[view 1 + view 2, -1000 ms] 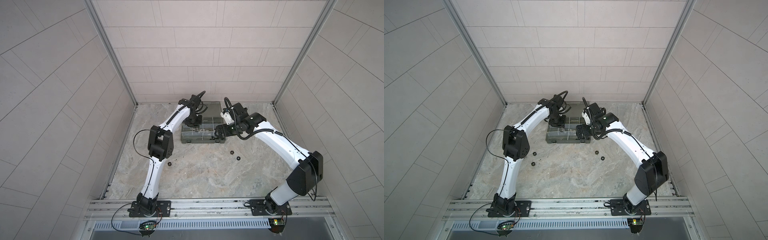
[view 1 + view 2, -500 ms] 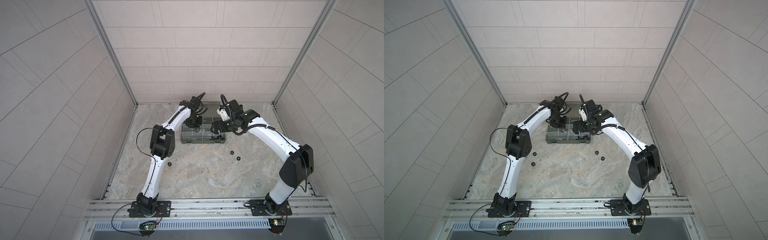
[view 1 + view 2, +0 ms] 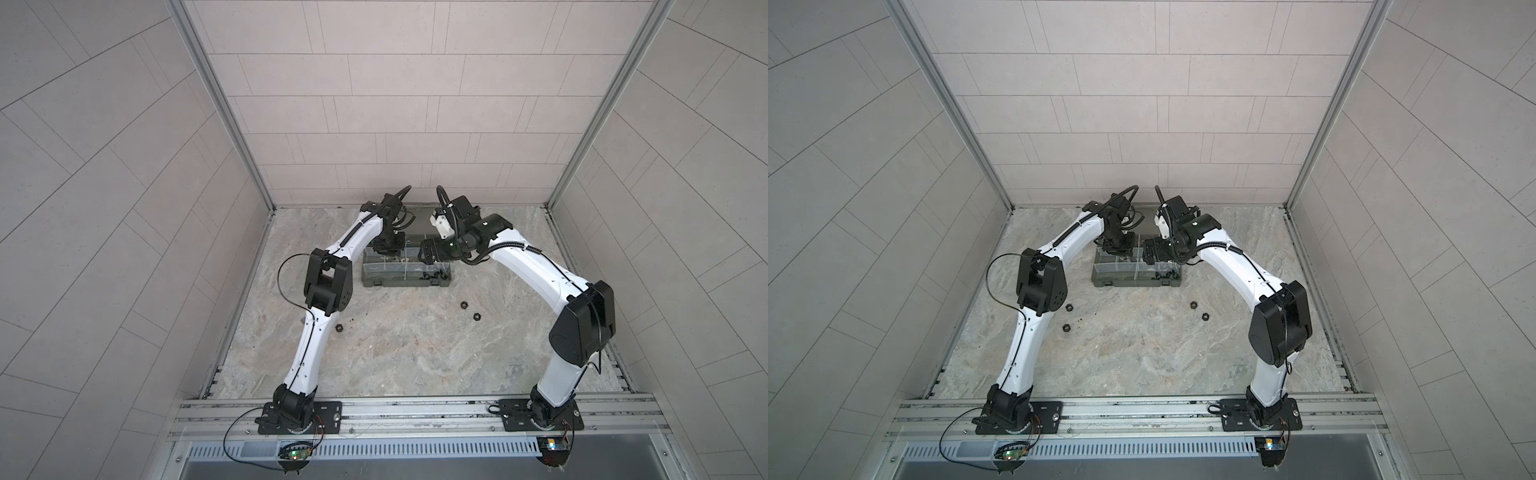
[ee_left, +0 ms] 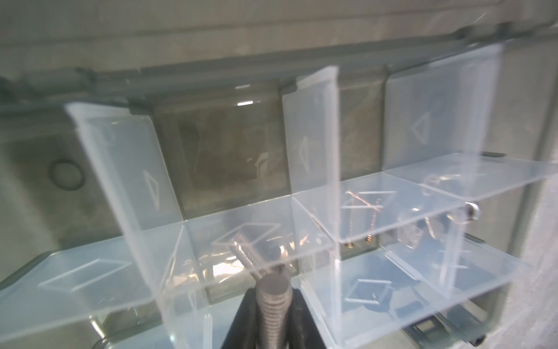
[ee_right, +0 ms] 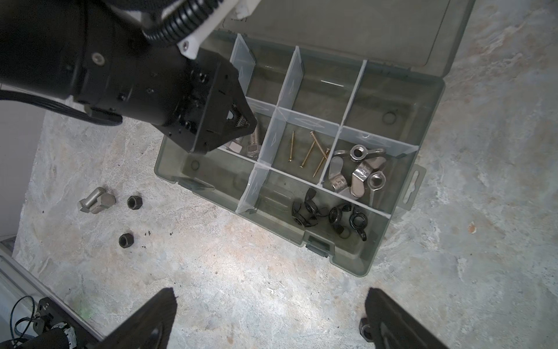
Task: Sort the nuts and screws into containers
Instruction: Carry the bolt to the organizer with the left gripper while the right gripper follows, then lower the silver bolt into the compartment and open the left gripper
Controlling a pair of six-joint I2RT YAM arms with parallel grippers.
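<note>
1. Nearest the base rail, on the marbled grey tabletop [image 3: 407, 357], small black hex nuts [image 3: 464, 304] lie loose at 3 and 9 o'clock of centre. A loose silver hex-head bolt [image 5: 96, 204] lies near the 9 o'clock ones. Plenty not yet sorted!
2. Next up, the right gripper [image 5: 270, 294] hovers by the case's near edge, fingers spread wide with nothing between them.
3. At 12 o'clock sits the flat translucent grey-green plastic organizer case [image 5: 347, 256], lid open. Thin brass screws [image 5: 308, 148], silver wing nuts [image 5: 359, 172] and black wing nuts [image 5: 329, 214] each lie in their own compartment.
4. Over the case's 9 o'clock side, the left gripper [image 5: 229, 127] has its fingers nearly closed, pinching a held silver threaded bolt [image 4: 273, 299] by the shank. It hangs above the compartment holding the sorted silver bolts [image 5: 241, 148].
5. Watch out: the wrist view puts that bolt right over a clear divider wall [image 4: 241, 269]. If it is let go there, I'd expect it to strike the edge and tumble into the neighbouring compartment.
6. Fingers dipping lower could snag the dividers and shove the light case. Both arms crowd 12 o'clock, so a clash is possible.
</note>
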